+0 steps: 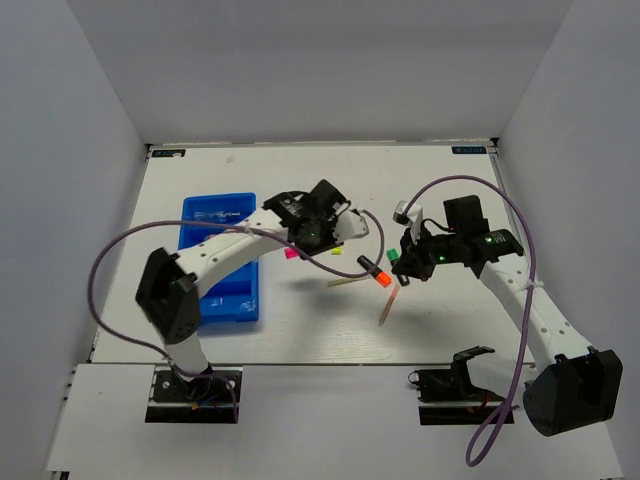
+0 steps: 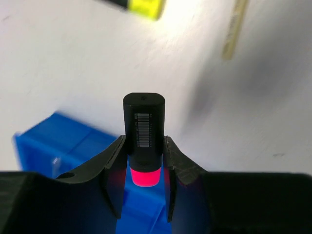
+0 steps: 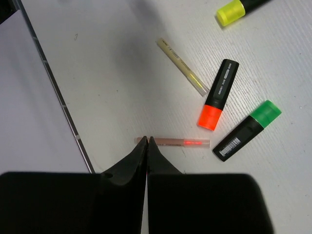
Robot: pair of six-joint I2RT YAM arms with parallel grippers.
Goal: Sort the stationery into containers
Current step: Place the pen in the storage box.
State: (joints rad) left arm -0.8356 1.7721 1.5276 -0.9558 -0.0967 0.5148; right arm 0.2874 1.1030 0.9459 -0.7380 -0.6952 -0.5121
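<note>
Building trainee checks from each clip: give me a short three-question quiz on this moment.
1. What does the left pincer grip? A) a ruler B) a pink-ended highlighter C) an eraser
2. True or false: the right pincer is shut with nothing in it.
3. Fill in: the highlighter lying between the pale stick and the green highlighter has an ___ end.
Key: 1 B; 2 true; 3 orange.

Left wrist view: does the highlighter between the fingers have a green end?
No, the highlighter clamped in the left gripper has a black body with a pink end.
</note>
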